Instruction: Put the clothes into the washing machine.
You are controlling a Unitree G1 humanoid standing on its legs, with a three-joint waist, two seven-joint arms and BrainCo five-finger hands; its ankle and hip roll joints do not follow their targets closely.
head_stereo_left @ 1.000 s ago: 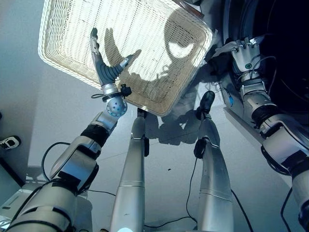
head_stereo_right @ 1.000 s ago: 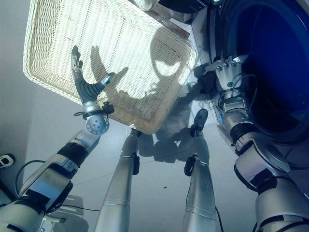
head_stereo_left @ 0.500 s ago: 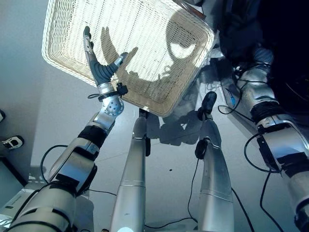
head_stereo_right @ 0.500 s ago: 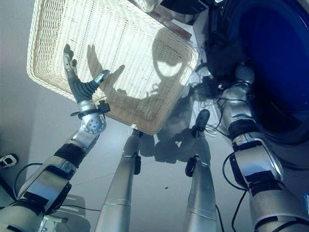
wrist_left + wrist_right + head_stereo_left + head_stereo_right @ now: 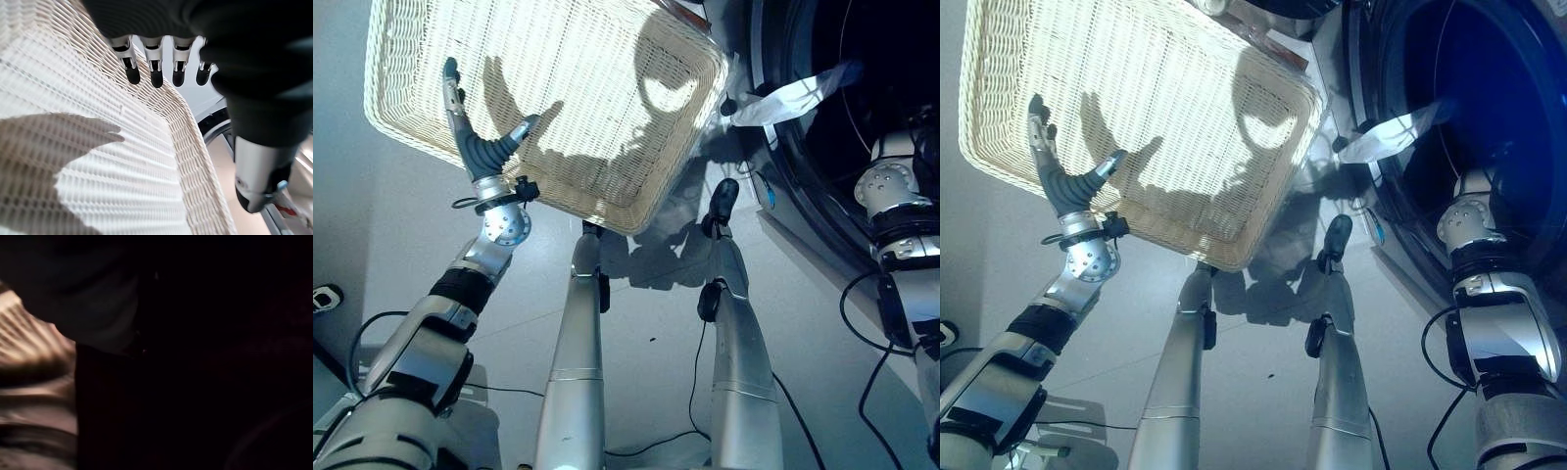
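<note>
A white wicker laundry basket [image 5: 548,88] lies on the grey floor [image 5: 646,323] just beside the washing machine [image 5: 1449,117], whose round door opening is dark inside. The left hand [image 5: 475,137] hangs above the basket's near rim, its fingers [image 5: 155,73] straight and spread, the thumb [image 5: 517,132] set well apart from them; it holds nothing and casts a hand-shaped shadow onto the woven bottom of the basket. In the left wrist view the dark fingertips hover over the basket's weave, near its far rim, with no cloth under them.

The right arm [image 5: 1474,255] reaches from the floor side up into the washing machine's opening, and the hand at its end is hidden in the dark of the drum, so I cannot tell how its fingers stand. The right wrist view gives little beyond darkness, with a pale striped surface at one edge that I cannot identify.

A pale piece of clothing [image 5: 793,93] hangs across the washing machine's door rim on the side nearest the basket, partly inside the opening and partly trailing outward toward the basket's corner. Whether the right hand touches it cannot be seen.
</note>
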